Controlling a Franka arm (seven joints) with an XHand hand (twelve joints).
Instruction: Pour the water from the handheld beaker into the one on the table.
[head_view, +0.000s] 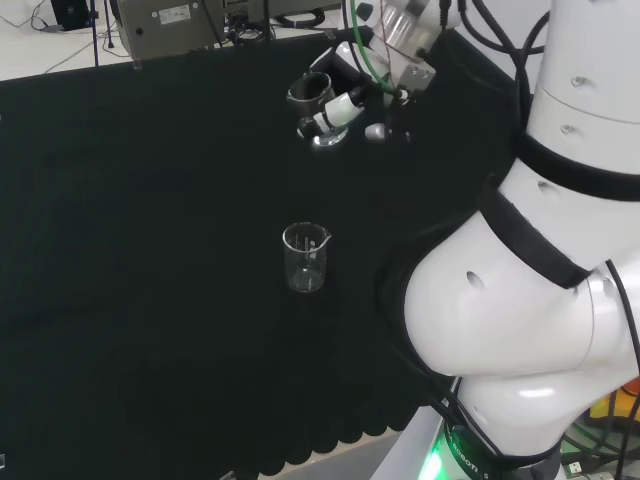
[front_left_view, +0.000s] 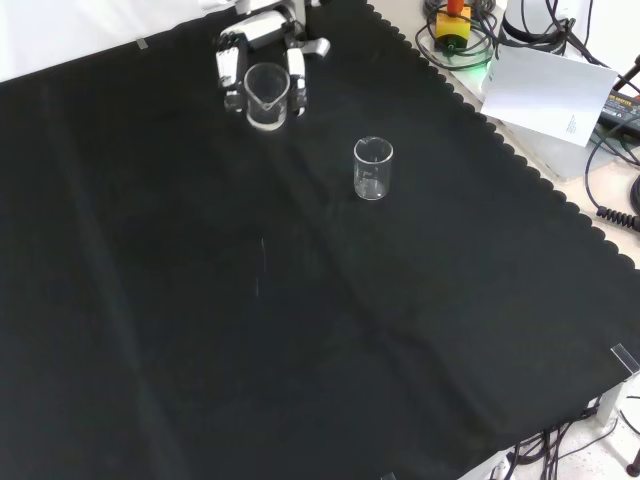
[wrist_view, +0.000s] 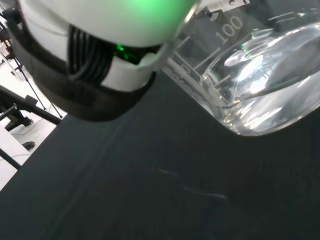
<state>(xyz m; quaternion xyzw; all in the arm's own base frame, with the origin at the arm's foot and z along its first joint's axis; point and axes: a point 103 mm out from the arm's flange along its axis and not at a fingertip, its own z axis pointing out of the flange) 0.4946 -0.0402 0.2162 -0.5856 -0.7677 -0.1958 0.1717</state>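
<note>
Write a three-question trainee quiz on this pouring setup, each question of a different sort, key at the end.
1. True or false: the hand is holding a beaker.
2. In the front view, the beaker on the cloth stands: A) to the right of the hand and nearer the camera, B) directly under the hand, C) tipped on its side.
3. Fill in: the bench is covered with ____ cloth.

Key: 1 true; 2 A; 3 black.

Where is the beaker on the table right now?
In the front view the empty beaker stands upright on the black cloth, right of and nearer than the robot hand holding the other beaker.
</note>
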